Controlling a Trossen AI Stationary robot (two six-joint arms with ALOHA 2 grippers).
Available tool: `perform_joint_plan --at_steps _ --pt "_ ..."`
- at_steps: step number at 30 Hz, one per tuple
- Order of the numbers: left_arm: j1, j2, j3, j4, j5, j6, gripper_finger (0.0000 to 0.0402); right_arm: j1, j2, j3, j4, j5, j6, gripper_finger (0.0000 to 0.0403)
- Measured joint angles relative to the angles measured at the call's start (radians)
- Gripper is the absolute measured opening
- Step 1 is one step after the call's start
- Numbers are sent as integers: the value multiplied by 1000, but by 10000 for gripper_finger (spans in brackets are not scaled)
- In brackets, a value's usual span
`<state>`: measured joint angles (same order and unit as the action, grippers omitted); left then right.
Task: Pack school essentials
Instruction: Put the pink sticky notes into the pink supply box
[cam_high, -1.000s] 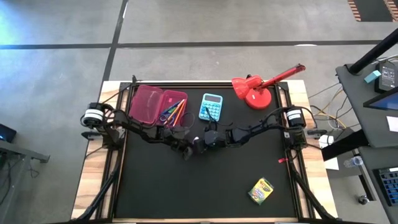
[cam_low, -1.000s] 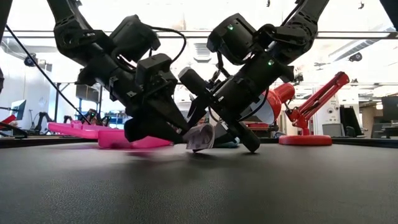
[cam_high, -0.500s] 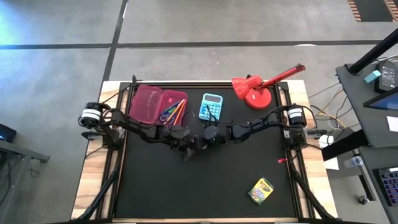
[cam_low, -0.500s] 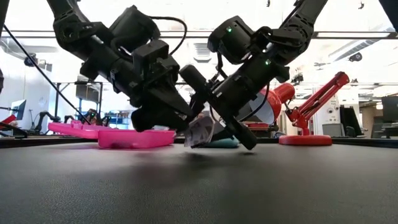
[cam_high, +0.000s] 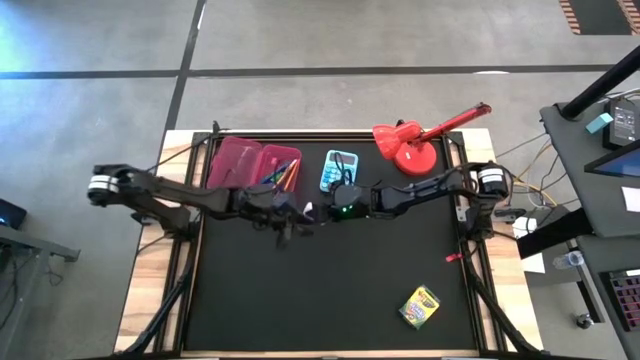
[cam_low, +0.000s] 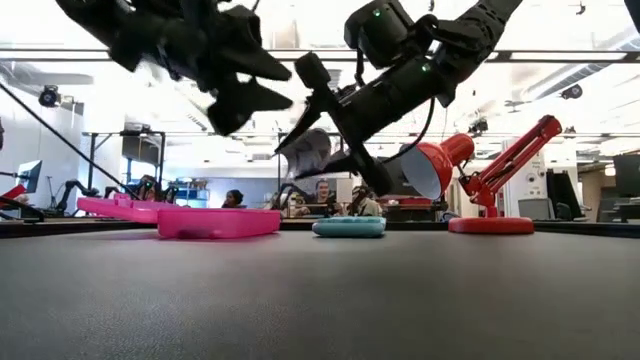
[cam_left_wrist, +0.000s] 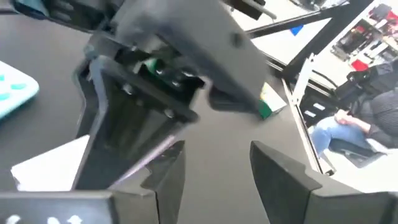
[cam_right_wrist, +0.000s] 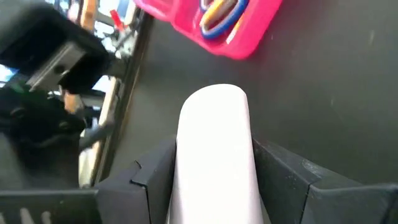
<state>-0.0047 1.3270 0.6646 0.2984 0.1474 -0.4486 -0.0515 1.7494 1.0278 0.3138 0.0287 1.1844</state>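
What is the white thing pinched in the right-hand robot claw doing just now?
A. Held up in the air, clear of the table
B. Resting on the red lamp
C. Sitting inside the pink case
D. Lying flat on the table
A: the low view shows the white pad clamped in the right gripper well above the table, apart from the pink case.

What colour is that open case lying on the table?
Pink. The open case shows best in the high view.

A robotics lab: seated people (cam_low: 322, 196) at desks, other robot arms (cam_low: 75, 188) behind.
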Motion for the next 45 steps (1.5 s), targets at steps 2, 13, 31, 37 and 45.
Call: perform_joint_plan --at_steps 2,13,31,37,45 --pt "1 -52 -3 -58 1 17 164 -16 -1 -1 44 2 4 187" --pt "7 -228 -15 -450 -211 70 164 -74 39 0 269 75 -7 187" --pt "12 -229 -17 -693 -261 36 164 -143 333 449 30 19 -261 187" --pt "11 -251 -17 -779 -256 9 164 -187 437 544 27 -56 -266 187" --pt "11 -289 -17 -784 -262 -34 164 -217 527 676 -14 -106 -383 190"
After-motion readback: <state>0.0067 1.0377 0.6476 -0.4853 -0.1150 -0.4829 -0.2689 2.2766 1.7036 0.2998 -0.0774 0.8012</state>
